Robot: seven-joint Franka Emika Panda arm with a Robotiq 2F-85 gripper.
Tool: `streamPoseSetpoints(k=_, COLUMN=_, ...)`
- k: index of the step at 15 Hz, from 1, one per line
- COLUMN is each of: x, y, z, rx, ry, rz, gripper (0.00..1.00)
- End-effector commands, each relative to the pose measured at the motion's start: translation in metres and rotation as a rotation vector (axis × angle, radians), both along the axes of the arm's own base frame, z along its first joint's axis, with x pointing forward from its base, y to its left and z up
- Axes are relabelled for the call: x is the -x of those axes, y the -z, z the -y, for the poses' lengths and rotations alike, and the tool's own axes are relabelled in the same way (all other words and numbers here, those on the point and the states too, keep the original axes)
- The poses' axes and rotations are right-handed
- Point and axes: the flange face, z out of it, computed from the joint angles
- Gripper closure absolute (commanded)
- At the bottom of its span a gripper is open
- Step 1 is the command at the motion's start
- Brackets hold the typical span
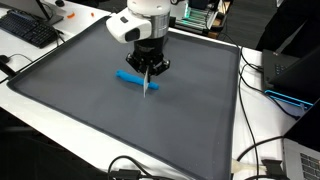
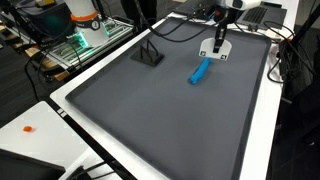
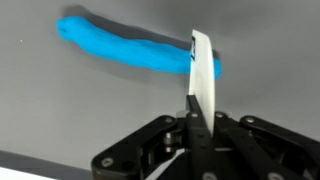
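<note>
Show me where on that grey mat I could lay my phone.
Most of the grey mat is bare: the wide stretch between the blue piece and the near edge. Crowded around the gripper, shut on a white strip, and by the black stand.

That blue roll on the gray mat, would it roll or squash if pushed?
The blue roll has lumpy, uneven edges, so it is probably soft and would dent. It lies long and flat, so tipping seems unlikely; a sideways push might roll it.

My arm comes in from above, wrist vertical, gripper pointing straight down. Jaws pinched tight on a thin white strip that sticks out past the fingertips.
</note>
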Motion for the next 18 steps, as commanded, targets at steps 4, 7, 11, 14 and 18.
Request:
streamPoseSetpoints(k=4, x=0.001, y=0.005, z=-0.002, rx=-0.027, ry=0.076, rz=-0.019, gripper=0.99)
streamPoseSetpoints(k=7, x=0.002, y=0.009, z=-0.002, rx=-0.036, ry=0.108, rz=-0.018, gripper=0.99)
streamPoseSetpoints(k=11, x=0.003, y=0.016, z=-0.001, rx=-0.049, ry=0.143, rz=-0.02, gripper=0.99)
streamPoseSetpoints(k=14, x=0.003, y=0.024, z=0.0, rx=-0.04, ry=0.146, rz=-0.002, gripper=0.99)
streamPoseSetpoints(k=18, x=0.004, y=0.032, z=0.002, rx=-0.036, ry=0.153, rz=0.014, gripper=0.99)
